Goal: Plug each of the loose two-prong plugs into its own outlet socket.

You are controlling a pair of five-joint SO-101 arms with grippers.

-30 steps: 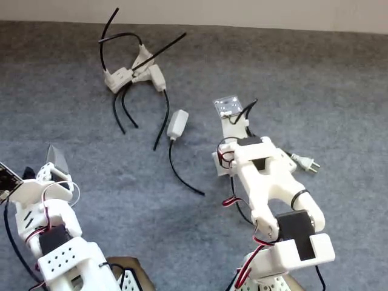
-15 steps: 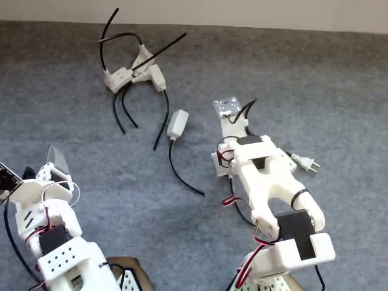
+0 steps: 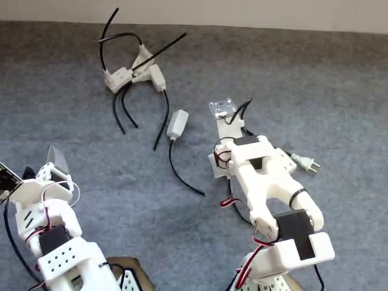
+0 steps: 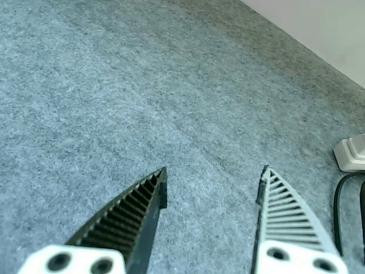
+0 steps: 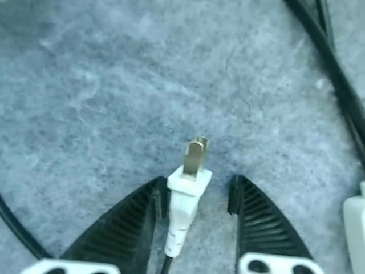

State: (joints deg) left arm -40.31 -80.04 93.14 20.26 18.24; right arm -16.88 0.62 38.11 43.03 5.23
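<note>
Listing the high view first: a grey felt-like surface [image 3: 66, 121]. At its far side is a cluster of white plug and socket pieces [image 3: 134, 76], tangled with black leads. A single white socket [image 3: 177, 123] lies apart from that cluster, nearer the middle, and its black cord [image 3: 182, 176] curls toward the near edge. The right arm [image 3: 267, 182] is stretched out over the surface near the single white socket, wrist end pointing away from its base. A pronged plug [image 3: 305, 162], white, lies just beside the arm on the side away from that socket. The left arm [image 3: 42, 212] is at the near corner, well apart from every plug.

Left wrist view: the left hand [image 4: 214, 171] is released, fingers spread wide with bare surface between them. A socket corner [image 4: 351, 154] and a cord loop [image 4: 339, 211] sit at the margin beyond the pale finger.

Right wrist view: the right hand [image 5: 197, 182] is released, jaws apart. A two-prong plug [image 5: 185, 197], white, sits between the fingers with its prongs pointing away from the wrist. Its body is against one black finger [image 5: 128, 225], with a visible gap to the other, and its lead runs back toward the wrist. A thick black cord [image 5: 333, 63] crosses the grey surface to one side. A white block [image 5: 356, 228] shows at the edge.
</note>
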